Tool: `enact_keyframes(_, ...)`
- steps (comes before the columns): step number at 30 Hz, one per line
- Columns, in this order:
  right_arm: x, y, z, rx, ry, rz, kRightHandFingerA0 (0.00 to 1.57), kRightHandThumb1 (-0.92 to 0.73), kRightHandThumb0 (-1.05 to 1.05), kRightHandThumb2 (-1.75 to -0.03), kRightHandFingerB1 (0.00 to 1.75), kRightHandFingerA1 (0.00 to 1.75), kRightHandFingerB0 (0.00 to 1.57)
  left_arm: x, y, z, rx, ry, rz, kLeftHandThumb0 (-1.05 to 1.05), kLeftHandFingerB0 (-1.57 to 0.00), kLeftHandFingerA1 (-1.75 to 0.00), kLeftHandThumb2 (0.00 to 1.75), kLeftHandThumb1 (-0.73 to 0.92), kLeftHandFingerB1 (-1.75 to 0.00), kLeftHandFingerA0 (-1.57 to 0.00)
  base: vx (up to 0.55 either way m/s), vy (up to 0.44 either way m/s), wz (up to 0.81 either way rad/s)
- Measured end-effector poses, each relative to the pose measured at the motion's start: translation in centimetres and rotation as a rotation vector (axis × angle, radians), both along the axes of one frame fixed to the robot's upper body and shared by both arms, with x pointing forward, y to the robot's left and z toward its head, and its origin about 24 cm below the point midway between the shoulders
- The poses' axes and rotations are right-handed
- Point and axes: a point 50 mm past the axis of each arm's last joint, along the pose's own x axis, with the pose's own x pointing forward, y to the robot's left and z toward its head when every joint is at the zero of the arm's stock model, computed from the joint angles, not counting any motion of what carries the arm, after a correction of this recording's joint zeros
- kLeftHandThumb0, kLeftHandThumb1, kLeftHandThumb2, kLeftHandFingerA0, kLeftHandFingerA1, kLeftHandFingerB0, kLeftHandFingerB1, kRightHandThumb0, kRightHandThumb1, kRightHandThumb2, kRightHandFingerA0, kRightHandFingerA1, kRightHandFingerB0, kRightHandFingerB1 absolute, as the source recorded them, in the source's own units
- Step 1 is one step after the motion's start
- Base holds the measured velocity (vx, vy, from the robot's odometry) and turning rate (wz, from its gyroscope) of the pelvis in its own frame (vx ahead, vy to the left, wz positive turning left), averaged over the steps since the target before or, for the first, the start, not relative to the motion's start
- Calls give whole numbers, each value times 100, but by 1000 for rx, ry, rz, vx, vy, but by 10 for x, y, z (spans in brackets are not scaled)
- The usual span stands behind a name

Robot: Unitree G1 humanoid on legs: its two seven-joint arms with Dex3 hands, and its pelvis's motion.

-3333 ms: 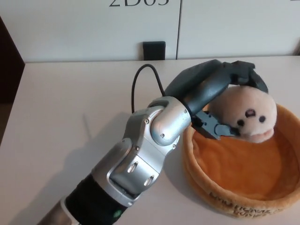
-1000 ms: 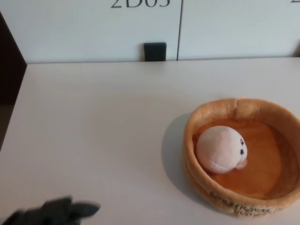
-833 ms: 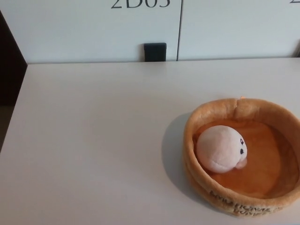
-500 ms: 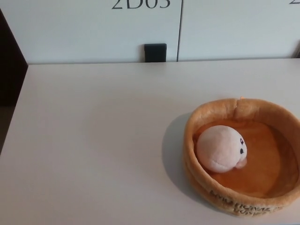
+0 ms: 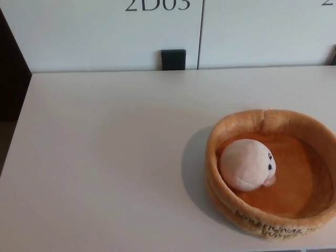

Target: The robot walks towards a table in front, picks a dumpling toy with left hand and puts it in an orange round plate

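Now, hands: we see neither the left hand nor the right hand anywhere in the frame, so we cannot say whether either is spread or closed; nothing of the robot shows.
Toy: the pale pink, rounded plush dumpling toy with small black stitched eyes lies inside the plate, at the left of its floor, touching or just beside the inner wall, face turned to the right of the frame.
Plate: the orange round plush plate with a raised soft rim sits at the lower right of the frame, its right edge cut off, dark lettering along its near wall.
Table: the plain white table fills the middle and left of the frame, with nothing else resting on it that we can see.
Background: a small black rectangular block stands at the table's far edge, upper centre, against white panels with dark lettering.
Step in hand: we judge the placing done, the toy resting free in the plate with no hand on it.
Doing it well: we would keep the left arm low and clear of the soft rim, since a brush could tip the plate or roll the toy.
Risk: the toy sits off-centre, but the rim looks high enough to hold it.
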Motion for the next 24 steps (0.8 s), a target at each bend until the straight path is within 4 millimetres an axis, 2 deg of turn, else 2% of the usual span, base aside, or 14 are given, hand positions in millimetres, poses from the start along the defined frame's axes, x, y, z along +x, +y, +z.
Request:
enact_keyframes(1, 0, 1, 0, 2, 1, 0, 76, -50, 0, -53, 41, 61, 47, 1, 1, -4, 6, 11, 6, -24, -43, -70, 70, 66, -52, -60, 0, 0, 0)
enact_keyframes(3, -1, 3, -2, 8, 3, -1, 76, -50, 0, -53, 41, 61, 47, 3, 5, -16, 26, 31, 32, -24, -43, -70, 70, 66, -52, -60, 0, 0, 0)
enact_keyframes(4, -1, 4, -2, 10, 3, -1, 75, -49, 0, -53, 41, 60, 48, 3, 6, -20, 35, 39, 43, -39, -36, -61, 60, 71, -44, -53, 0, 0, 0)
enact_keyframes(5, -1, 5, -2, 12, 3, -1, 75, -49, 0, -53, 41, 60, 48, 3, 7, -23, 43, 45, 53, -39, -36, -61, 60, 71, -44, -53, 0, 0, 0)
enact_keyframes(6, -1, 6, -3, 16, 2, -1, 72, -49, 0, -53, 41, 57, 48, 1, 9, -28, 55, 57, 70, -39, -44, -58, 57, 63, -42, -58, 0, 0, 0)
enact_keyframes(10, 1, 8, -3, 22, -2, 0, 73, -50, -1, -53, 41, 57, 47, -7, 12, -45, 101, 107, 131, -35, -36, -58, 60, 67, -39, -56, 0, 0, 0)
enact_keyframes(11, 1, 8, -3, 22, -3, 1, 72, -51, 0, -54, 41, 59, 46, -8, 13, -48, 108, 116, 140, -54, -18, -62, 85, 53, -48, -43, 0, 0, 0)
enact_keyframes(12, 2, 9, -3, 23, -6, 1, 72, -51, 0, -54, 41, 59, 46, -10, 13, -51, 121, 130, 150, -54, -18, -62, 85, 53, -48, -43, 0, 0, 0)
enact_keyframes(13, 3, 9, -3, 23, -8, 2, 76, -49, -1, -53, 41, 60, 47, -12, 14, -54, 136, 142, 158, -45, -26, -51, 61, 71, -33, -52, 0, 0, 0)
enact_keyframes(16, 9, 9, -2, 24, -24, 7, 76, -50, -2, -53, 40, 59, 46, -12, 17, -62, 187, 163, 167, -43, -29, -54, 60, 67, -34, -51, 0, 0, 0)
enact_keyframes(17, 11, 9, -2, 24, -29, 9, 77, -49, -1, -53, 40, 61, 46, -11, 18, -64, 202, 163, 170, -37, -27, -63, 60, 64, -34, -63, 0, 0, 0)
enact_keyframes(22, 18, 10, -1, 22, -45, 15, 77, -48, -2, -53, 40, 60, 47, -2, 28, -66, 279, 130, 203, -41, -32, -62, 59, 65, -34, -61, 0, 0, 0)
enact_keyframes(23, 19, 10, -1, 21, -46, 15, 76, -48, -3, -53, 40, 60, 47, -1, 29, -66, 289, 122, 206, -48, -28, -65, 86, 51, -49, -55, 0, 0, 0)
enact_keyframes(24, 19, 10, -1, 21, -46, 14, 76, -48, -3, -53, 40, 60, 47, -1, 30, -66, 295, 116, 209, -48, -28, -65, 86, 51, -49, -55, 0, 0, 0)
